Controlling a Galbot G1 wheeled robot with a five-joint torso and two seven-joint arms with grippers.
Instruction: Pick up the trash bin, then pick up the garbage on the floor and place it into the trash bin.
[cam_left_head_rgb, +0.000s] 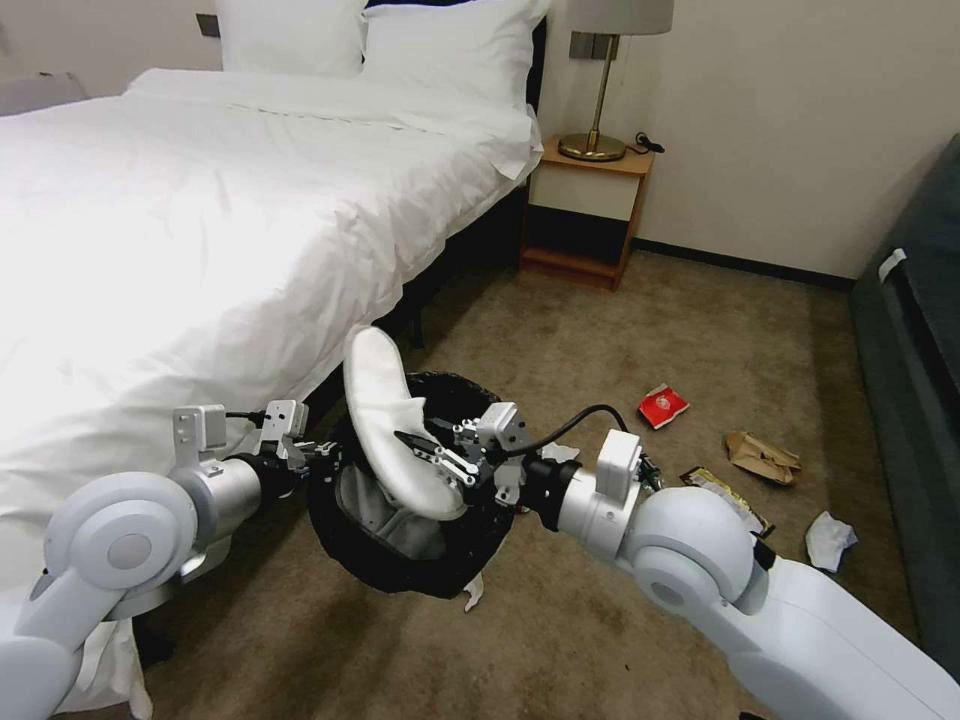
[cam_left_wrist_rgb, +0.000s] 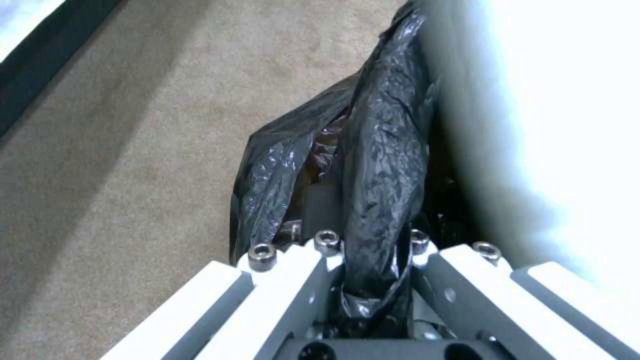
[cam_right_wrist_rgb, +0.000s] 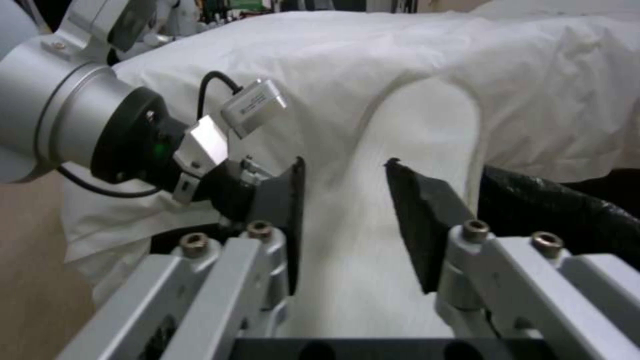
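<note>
Far left of the head frame: bed (cam_left_head_rgb: 180, 200), white sheet hanging to the floor (cam_left_head_rgb: 600, 620).

Lower left: my left gripper (cam_left_head_rgb: 318, 452) is pinched on the black bag at the rim of the trash bin (cam_left_head_rgb: 400, 560). The left wrist view confirms it, with the bag bunched between the pressed-together fingers (cam_left_wrist_rgb: 300, 270). The bin hangs off the carpet, mouth tilted toward the camera, at lower centre of the frame, close against the bed's edge.

Centre: white slipper (cam_left_head_rgb: 395, 420) standing half inside the bin mouth, its heel end poking up above the rim. My right gripper (cam_left_head_rgb: 430, 455) sits at the slipper's right side. In the right wrist view the fingers (cam_right_wrist_rgb: 283, 200) are spread, with the slipper's sole running between them; whether the pads touch it I cannot tell.

Judgement: step in hand is dropping the slipper into the bin. To do it well, I should keep the left pinch firm and the bin steady, since only the bag is held and it could slip. The right fingers should stay wide and back straight out along the slipper so they do not drag it back over the rim. The slipper is long, so it may need a nudge down to settle.

Right of centre, on the carpet: red packet (cam_left_head_rgb: 662, 405), brown paper bag (cam_left_head_rgb: 762, 457), gold wrapper (cam_left_head_rgb: 728, 495), crumpled tissue (cam_left_head_rgb: 830, 540). All are well apart from the bin and not yet collected.
</note>
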